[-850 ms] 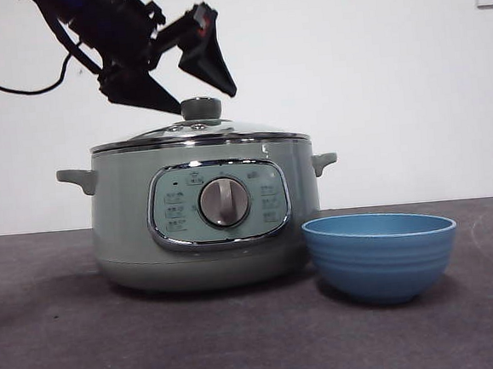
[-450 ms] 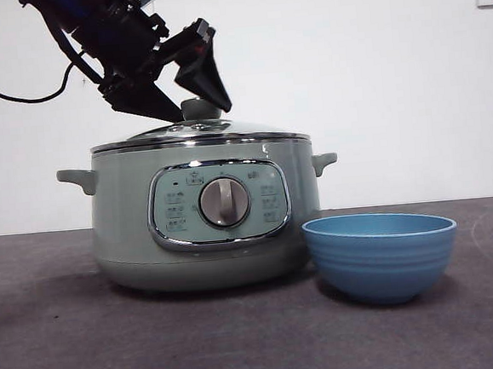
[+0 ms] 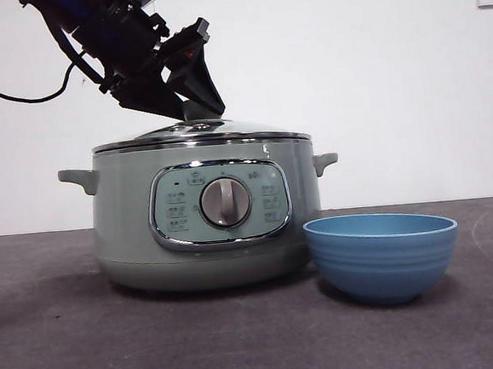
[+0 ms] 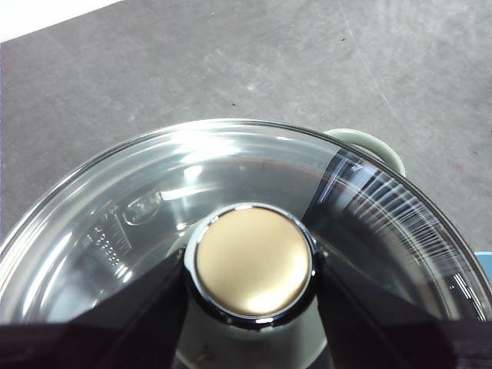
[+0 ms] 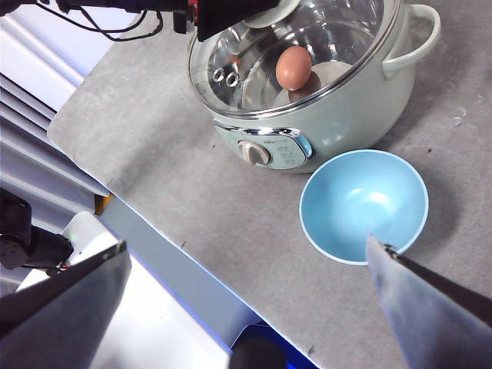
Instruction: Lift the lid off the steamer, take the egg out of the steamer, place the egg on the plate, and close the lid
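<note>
**Lid gripped at the knob, nothing lifted yet**

While the lid (image 3: 200, 133) sits seated on the steamer (image 3: 205, 222), the left end effector (image 4: 250, 265) hangs over it, its two jaws set on either side of the knob (image 4: 254, 261) and touching or nearly touching it, so I judge it pinching the knob. From the front it shows as a dark mass slanting down from the upper left onto the knob.

By my reading the task is at its very start: the first step, lifting the lid, is prepared but not done, since the chrome rim lies level on the pot with no gap showing.

Through the glass the right wrist view shows the egg (image 5: 294, 68) inside the steamer, brown and resting on a pale support. The plate (image 3: 382, 255), a blue bowl, stands empty on the desk (image 3: 70, 335) just beside the steamer's front.

The right end effector (image 5: 246, 307) waits high above the desk, jaws spread wide and holding nothing.

Left to do: raise the lid, take out the egg, set it in the plate, close the lid.
</note>
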Available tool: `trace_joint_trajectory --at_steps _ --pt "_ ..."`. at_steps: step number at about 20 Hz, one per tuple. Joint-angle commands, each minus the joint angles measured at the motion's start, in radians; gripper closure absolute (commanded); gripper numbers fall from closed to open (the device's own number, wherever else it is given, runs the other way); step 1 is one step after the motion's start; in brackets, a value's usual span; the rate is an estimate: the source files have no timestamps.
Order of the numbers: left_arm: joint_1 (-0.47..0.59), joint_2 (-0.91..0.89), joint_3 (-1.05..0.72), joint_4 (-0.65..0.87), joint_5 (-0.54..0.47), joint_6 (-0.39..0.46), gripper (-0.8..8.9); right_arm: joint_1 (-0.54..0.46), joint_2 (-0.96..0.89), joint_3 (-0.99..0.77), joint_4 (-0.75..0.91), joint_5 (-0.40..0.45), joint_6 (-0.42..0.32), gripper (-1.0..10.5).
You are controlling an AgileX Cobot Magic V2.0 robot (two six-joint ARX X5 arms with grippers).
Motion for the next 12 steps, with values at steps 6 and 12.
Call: trace_joint_trajectory --at_steps 6,12 --pt "-0.003 -0.043 0.047 0.032 0.005 -0.005 8.22 0.002 0.001 0.002 0.011 -0.001 -0.003 3.8" --pt "-0.003 -0.125 0.113 -0.041 0.003 -0.004 8.22 0.002 0.015 0.002 0.064 0.000 0.009 3.8"
